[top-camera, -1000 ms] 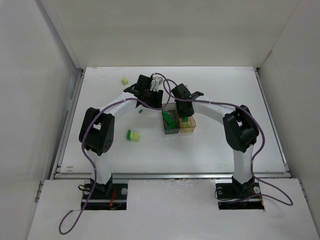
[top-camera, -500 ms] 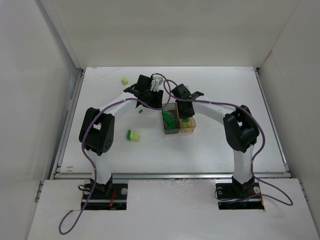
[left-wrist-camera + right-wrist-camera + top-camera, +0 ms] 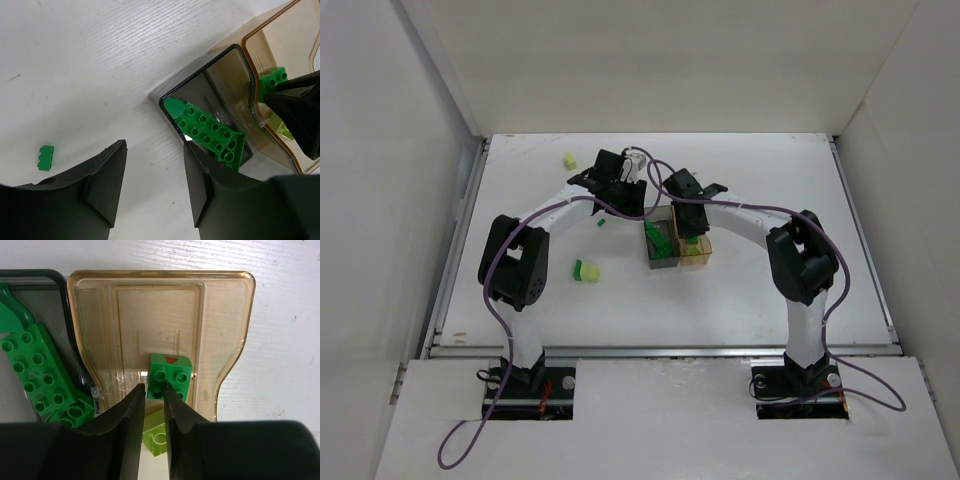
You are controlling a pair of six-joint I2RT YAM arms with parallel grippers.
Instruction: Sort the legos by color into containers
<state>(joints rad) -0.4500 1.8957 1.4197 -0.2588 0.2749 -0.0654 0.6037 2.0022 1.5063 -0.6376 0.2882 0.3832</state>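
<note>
My right gripper (image 3: pixel 154 387) hangs over the amber container (image 3: pixel 225 315), its narrow jaws pinching the left side of a dark green brick (image 3: pixel 172 371). Under the jaws, a pale yellow-green brick (image 3: pixel 156 437) lies in that box. The adjoining smoky grey container (image 3: pixel 200 70) holds dark green plates (image 3: pixel 210 132). My left gripper (image 3: pixel 155 175) stands open over bare table just left of the grey box, holding nothing. From above, the left gripper (image 3: pixel 636 203) and right gripper (image 3: pixel 690 232) meet at the grey container (image 3: pixel 662 250) and the amber container (image 3: pixel 696 252).
Loose legos lie on the table: a tiny dark green one (image 3: pixel 46 157) left of the boxes, a pale one (image 3: pixel 570 160) at the back left, and a dark green (image 3: pixel 578 267) and pale (image 3: pixel 592 274) pair nearer the front. White walls enclose the table.
</note>
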